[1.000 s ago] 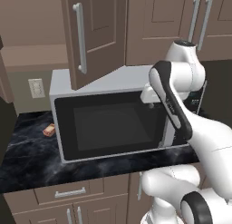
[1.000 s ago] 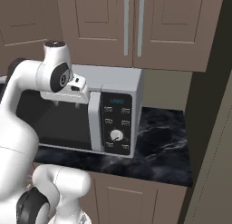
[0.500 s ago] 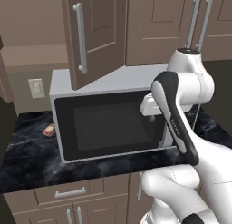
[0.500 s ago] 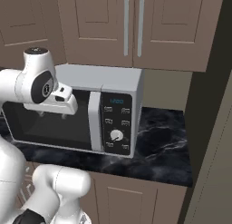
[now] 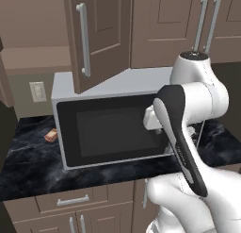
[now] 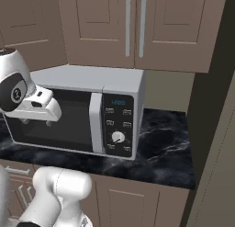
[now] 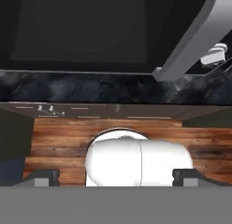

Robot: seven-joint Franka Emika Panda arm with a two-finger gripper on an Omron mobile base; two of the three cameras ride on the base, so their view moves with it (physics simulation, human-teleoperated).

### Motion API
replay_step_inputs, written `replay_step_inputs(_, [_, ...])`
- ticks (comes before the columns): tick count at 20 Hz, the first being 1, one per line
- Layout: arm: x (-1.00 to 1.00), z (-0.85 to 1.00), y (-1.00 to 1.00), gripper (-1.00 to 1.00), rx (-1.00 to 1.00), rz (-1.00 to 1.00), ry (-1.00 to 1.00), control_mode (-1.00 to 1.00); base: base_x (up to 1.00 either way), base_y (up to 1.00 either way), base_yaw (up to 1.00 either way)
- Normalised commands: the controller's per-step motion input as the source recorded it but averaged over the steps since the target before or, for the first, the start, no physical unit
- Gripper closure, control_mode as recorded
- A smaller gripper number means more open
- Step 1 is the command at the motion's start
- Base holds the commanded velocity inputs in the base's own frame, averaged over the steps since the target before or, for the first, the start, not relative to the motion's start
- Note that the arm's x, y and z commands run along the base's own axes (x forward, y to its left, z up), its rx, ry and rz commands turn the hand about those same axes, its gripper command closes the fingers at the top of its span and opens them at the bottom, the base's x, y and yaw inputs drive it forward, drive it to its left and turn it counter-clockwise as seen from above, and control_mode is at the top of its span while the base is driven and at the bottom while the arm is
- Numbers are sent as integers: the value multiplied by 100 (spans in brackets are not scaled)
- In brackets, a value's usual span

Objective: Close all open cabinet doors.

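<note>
One cabinet door (image 5: 101, 36) stands swung open above the microwave, its silver bar handle (image 5: 84, 38) on the near edge. In the right base view its outer face (image 6: 27, 24) shows at the upper left. The pair of cabinet doors (image 5: 188, 24) (image 6: 133, 28) to its right sits flush and shut. My gripper (image 5: 149, 126) (image 6: 36, 122) hangs in front of the microwave door, well below the open cabinet door, pointing down. Its fingertips (image 7: 43, 175) stand wide apart in the hand view, so the gripper (image 7: 115, 175) is open and holds nothing.
A grey microwave (image 5: 113, 128) (image 6: 87, 116) sits on the black marble counter (image 5: 28, 166) (image 6: 160, 148). A small reddish item (image 5: 51, 134) lies left of it, under a wall socket (image 5: 36, 91). Drawer fronts (image 5: 70, 200) run below the counter. A dark tall panel (image 6: 211, 106) stands at the right.
My arm has folded and the hand has dropped lower and leftward across the microwave front. The cabinet doors have not moved.
</note>
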Motion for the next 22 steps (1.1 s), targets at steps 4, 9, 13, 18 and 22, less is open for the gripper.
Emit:
replay_step_inputs(4, [-43, 18, -26, -100, -1, -7, 1, -100, 0, 0, 0])
replay_step_inputs(9, [-37, 2, -50, -100, 1, 0, 0, -100, 0, 0, 0])
replay_step_inputs(13, [-16, 0, -22, -100, 1, -1, -3, -100, 0, 0, 0])
replay_step_inputs(18, [0, 0, -1, -100, 0, 0, 0, -100, 0, 0, 0])
replay_step_inputs(22, [0, 3, 0, -100, -1, 0, 0, -100, 0, 0, 0])
